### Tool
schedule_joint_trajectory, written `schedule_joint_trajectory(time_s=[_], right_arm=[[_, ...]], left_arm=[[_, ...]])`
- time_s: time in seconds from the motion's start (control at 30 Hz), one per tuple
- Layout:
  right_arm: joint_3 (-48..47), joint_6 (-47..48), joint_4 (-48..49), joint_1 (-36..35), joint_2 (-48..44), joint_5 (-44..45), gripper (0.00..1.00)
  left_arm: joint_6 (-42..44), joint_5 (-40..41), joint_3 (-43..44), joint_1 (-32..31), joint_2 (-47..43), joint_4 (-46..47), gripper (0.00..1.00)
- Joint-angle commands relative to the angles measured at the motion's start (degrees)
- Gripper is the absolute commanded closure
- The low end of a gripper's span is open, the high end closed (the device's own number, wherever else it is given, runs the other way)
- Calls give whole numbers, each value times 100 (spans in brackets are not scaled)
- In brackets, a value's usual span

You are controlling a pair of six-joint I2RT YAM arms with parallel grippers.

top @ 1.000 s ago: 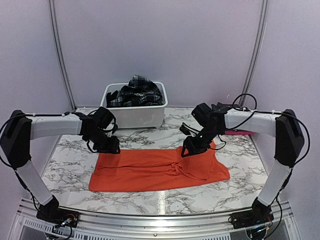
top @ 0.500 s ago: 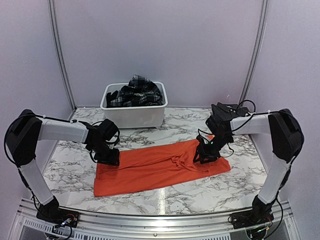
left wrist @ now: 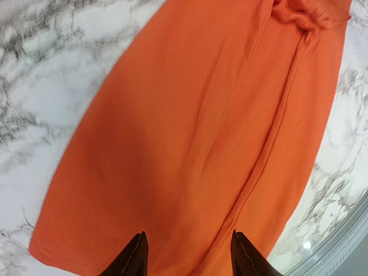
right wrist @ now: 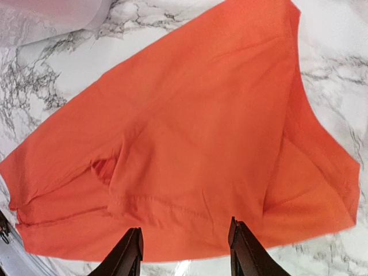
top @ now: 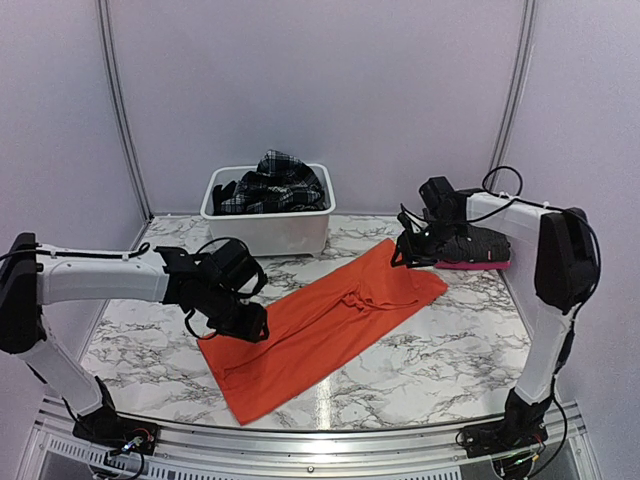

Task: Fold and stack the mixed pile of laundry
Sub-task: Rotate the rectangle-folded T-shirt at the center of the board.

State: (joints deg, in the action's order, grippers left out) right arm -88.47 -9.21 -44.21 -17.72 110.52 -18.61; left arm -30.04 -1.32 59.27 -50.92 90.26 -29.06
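On the table [top: 450,350], one orange T-shirt [top: 320,325], left gripper [top: 250,330], right gripper [top: 402,258], both half-open above it.

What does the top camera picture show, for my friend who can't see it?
An orange T-shirt lies slanted across a marble table, the left arm's fingers at its near-left end and the right arm's fingers at its far-right corner. Behind it a white tub holds plaid cloth.

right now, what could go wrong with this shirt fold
The orange shirt lies slanted, its near corner close to the front edge of the table; a tug could slide it off. A bunched crease at mid-shirt may get folded in. The right gripper hangs beside the dark and pink pile and could knock it.
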Motion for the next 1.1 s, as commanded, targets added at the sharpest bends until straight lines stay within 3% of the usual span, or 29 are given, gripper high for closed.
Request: schedule_joint_trajectory(time_s=[0.0, 0.2, 0.37, 0.63, 0.9, 1.07], right_arm=[[798, -175, -241, -42, -683, 188, 53], [1689, -506, 333, -65, -848, 643, 54], [1596, -473, 609, -44, -304, 932, 55], [504, -1, 494, 129, 805, 883, 58], [-1691, 554, -240, 265, 2178, 1257, 57], [-2153, 484, -657, 357, 1783, 1693, 55]], left_arm=[[535, 563, 626, 82, 228, -153, 49], [1235, 1081, 1111, 114, 1083, -197, 53], [1604, 1200, 1183, 146, 1575, -195, 56], [1575, 792, 838, -154, 1856, -196, 59], [808, 161, 1222, -916, 2052, -229, 60], [478, -138, 1908, -1141, 2106, -275, 58]])
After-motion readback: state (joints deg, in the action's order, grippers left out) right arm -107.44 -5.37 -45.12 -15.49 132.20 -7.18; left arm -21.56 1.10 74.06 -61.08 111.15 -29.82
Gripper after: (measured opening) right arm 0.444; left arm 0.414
